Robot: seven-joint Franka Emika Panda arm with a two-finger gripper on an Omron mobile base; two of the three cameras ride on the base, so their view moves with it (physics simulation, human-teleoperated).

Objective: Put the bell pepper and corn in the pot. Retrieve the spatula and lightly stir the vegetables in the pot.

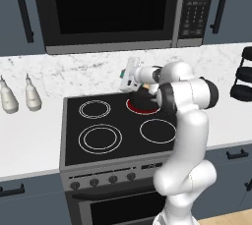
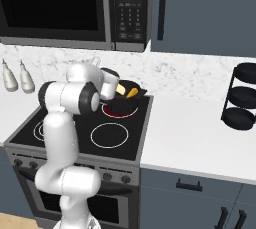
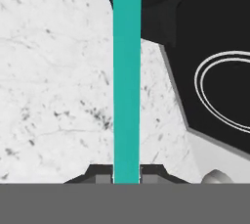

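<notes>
The tool (image 3: 127, 178) is seen clenched on the spatula (image 3: 127, 71), whose green handle is held between the two fingertips and runs straight out toward the pot (image 2: 125, 100) on the stove's (image 1: 118, 126) back burner, which glows red beneath it. Yellow vegetable pieces (image 2: 126, 91), too small to be told apart, are seen lying inside the pot, so the stirring step is judged to be in hand. A short, gentle sweep inside the pot is called for next.

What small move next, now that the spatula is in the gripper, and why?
Probably sweep the spatula gently sideways. The gripper is clamped on its green handle, which runs toward the pot on the glowing rear burner, with yellow vegetable pieces inside.
</notes>
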